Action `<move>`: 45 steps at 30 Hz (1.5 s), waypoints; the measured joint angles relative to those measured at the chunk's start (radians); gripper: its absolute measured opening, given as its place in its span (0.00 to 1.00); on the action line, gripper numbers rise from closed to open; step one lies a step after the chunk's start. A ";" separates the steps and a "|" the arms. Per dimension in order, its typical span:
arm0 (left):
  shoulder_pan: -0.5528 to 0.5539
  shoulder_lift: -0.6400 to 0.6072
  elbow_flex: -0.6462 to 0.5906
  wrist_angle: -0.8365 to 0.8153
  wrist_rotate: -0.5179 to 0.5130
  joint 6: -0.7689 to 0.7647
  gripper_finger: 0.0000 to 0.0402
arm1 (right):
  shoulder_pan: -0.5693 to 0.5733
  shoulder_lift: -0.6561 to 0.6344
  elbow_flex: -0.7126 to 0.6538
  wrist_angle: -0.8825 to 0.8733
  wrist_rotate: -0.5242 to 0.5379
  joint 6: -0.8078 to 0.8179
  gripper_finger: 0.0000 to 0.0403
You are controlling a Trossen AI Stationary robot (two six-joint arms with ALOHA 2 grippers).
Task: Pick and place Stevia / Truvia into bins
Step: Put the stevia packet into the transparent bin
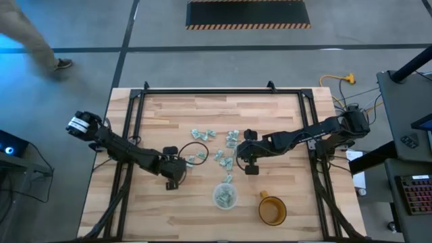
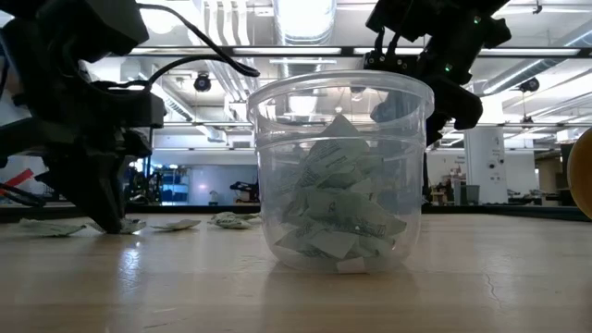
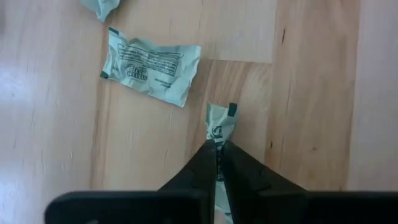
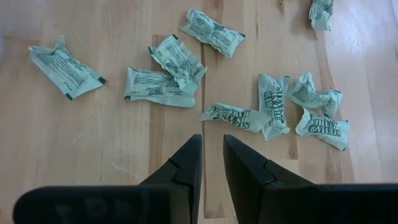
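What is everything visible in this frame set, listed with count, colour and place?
Stevia sachets: many, pale green, scattered mid-table; several more inside the cup; one pinched by the left gripper.
Plastic cup: one, clear, front centre of table.
Mug: one, amber-orange, right of the cup.
Table: one, light wood.
Person: one, only a leg and shoe, on the floor beyond the table's left corner.
Left gripper: shut on a sachet, left of the cup.
Right gripper: slightly parted, empty, above the sachets.
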State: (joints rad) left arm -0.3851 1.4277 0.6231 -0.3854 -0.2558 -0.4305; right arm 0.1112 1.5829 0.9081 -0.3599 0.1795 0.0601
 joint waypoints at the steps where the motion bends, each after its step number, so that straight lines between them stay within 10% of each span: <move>1: 0.000 0.000 0.004 -0.001 0.000 0.000 0.02 | 0.000 0.000 0.000 0.000 0.000 0.000 0.14; 9: -0.003 -0.006 0.073 0.071 -0.017 0.077 0.00 | 0.000 0.000 0.000 -0.001 0.000 0.000 0.14; 27: -0.050 0.125 0.097 0.895 0.139 0.485 0.00 | 0.000 0.000 0.000 -0.002 0.002 0.000 0.14; 45: -0.044 0.314 0.263 0.872 0.180 0.547 0.00 | 0.000 0.000 -0.006 -0.002 0.001 0.008 0.14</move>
State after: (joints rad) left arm -0.4294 1.7412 0.8864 0.4864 -0.0757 0.1161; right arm 0.1112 1.5833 0.9024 -0.3622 0.1806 0.0677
